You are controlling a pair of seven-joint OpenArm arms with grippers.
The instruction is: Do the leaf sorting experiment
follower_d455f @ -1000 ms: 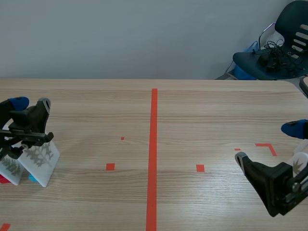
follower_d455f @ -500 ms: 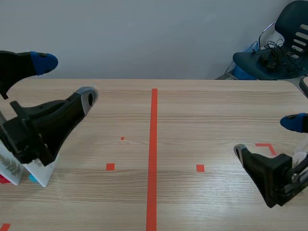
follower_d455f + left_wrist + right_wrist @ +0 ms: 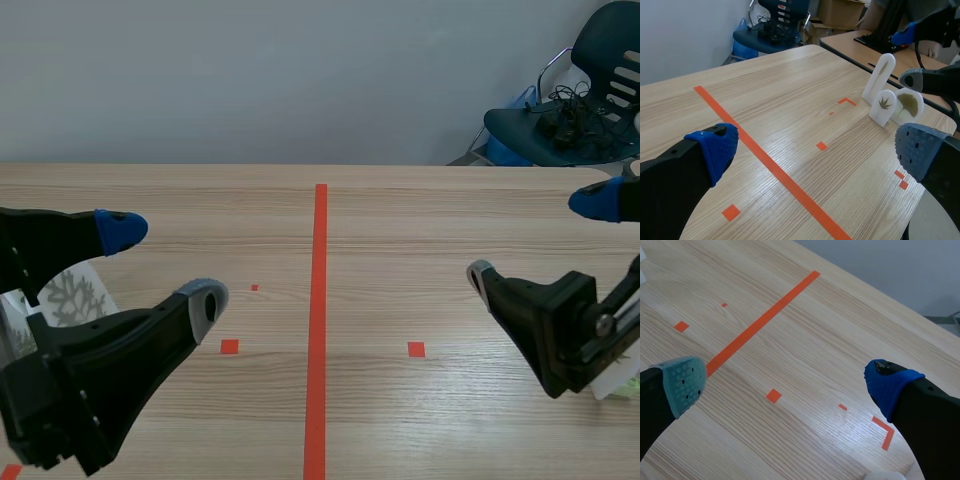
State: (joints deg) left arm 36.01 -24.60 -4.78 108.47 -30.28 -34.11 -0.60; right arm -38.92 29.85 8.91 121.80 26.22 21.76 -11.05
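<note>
Movement has been made on both sides in the last second. The left gripper [image 3: 163, 265], which was down at the leaf cards [image 3: 75, 295] on the near left of the table [image 3: 430, 220], has been raised and swung out toward the middle, and nothing was carried off with it. Its fingers are spread wide, blue pad up and grey pad down, and wood with red tape is seen between them in its wrist view. The cards are left standing behind it, partly hidden by the arm. The right gripper [image 3: 538, 240] has been lifted a bit too. It's also fully spread and empty, and tilted so one finger sits high and the other low. The right-hand group of cards [image 3: 884, 106] is seen from the left wrist view, standing together near the right edge: one tall blank-looking tab with two shorter leaf ones just beside it. So probably a card was just let go or only nudged, and no sorting move is in hand right now; a fresh pick would be needed next.
</note>
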